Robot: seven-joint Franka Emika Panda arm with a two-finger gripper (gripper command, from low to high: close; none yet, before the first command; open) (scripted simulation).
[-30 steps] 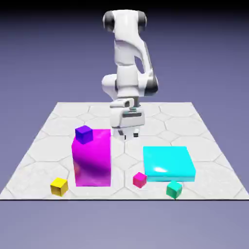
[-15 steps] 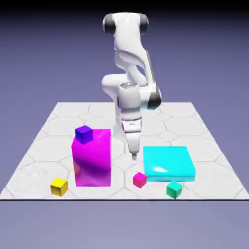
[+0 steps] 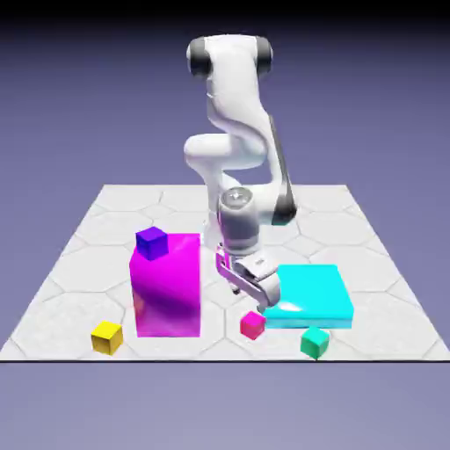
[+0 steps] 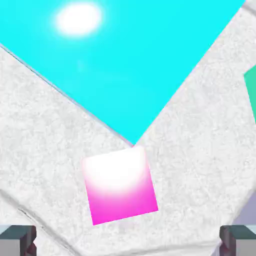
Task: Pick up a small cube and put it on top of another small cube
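The small cube (image 3: 252,324), glossy pink-red, rests on the table by the near-left corner of a flat cyan block. In the hand view the small cube (image 4: 120,185) shows just above and between the two grey fingertips (image 4: 17,240), a little left of centre. My gripper (image 3: 253,300) hangs open just above it, touching nothing and holding nothing. The other small cube (image 3: 151,243), dark purple, sits on top of a tall magenta block (image 3: 167,286) at the exterior view's left.
The flat cyan block (image 3: 306,294) lies right beside the pink cube and fills the upper hand view (image 4: 120,60). A green cube (image 3: 314,342) sits near the front edge, also at the hand view's right edge (image 4: 251,92). A yellow cube (image 3: 106,337) is front left.
The arm has reached forward and down, from the middle of the table to over the pink cube. The hand has turned. The jaws stayed open; no cube moved.
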